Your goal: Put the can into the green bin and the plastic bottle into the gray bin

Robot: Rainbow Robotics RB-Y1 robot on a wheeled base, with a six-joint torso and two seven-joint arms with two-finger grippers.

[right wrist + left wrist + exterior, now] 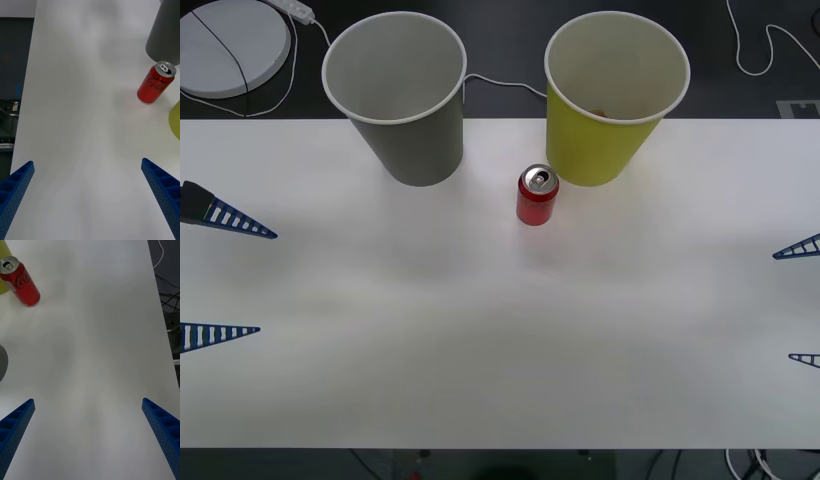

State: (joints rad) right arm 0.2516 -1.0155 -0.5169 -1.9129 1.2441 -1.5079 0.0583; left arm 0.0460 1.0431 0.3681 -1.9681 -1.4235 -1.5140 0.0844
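The red can (537,195) stands upright on the white table, just in front of the gap between the two bins. To its left at the back is the gray bin (405,100); close on its right is the green bin (610,100). Both bins are upright with their mouths open. My left gripper (225,278) hovers open at the table's left edge, far from the can. At the right edge my right gripper (802,303) is open too. The right wrist view shows the can (154,83) beside the gray bin (165,33). In the left wrist view the can (20,282) is far off. The plastic bottle is out of view.
The white table (480,330) stretches wide and bare between the grippers and the can. Behind it, off the table, lie a round white disc (230,45) at the back left and white cables (760,50) at the back right.
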